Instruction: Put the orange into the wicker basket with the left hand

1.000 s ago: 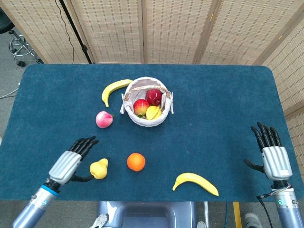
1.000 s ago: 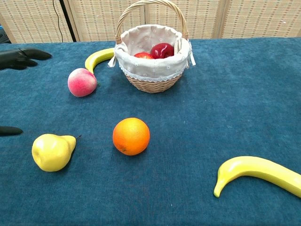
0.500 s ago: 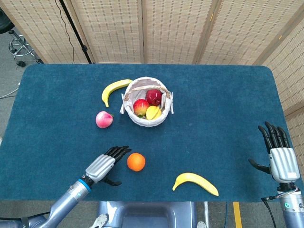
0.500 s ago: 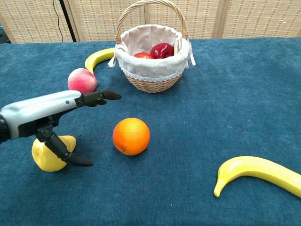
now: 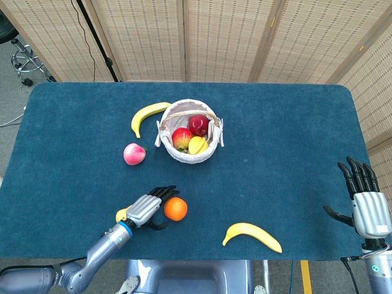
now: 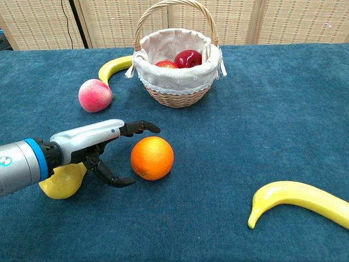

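A desk (image 5: 282, 128) covered in dark blue cloth carries the fruit. On it stand a wicker basket (image 5: 188, 153), a banana (image 5: 146, 116) just left of the basket, a peach (image 5: 134, 154), an orange (image 5: 176, 209), a yellow pear (image 6: 61, 182) near the front-left edge, and a second banana (image 5: 252, 236) at front right.

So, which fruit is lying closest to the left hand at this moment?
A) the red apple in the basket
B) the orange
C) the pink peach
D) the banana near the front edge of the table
B: the left hand is open right beside the orange, with its fingers spread around the fruit's side but not yet gripping it; the other three fruits lie clearly farther away.
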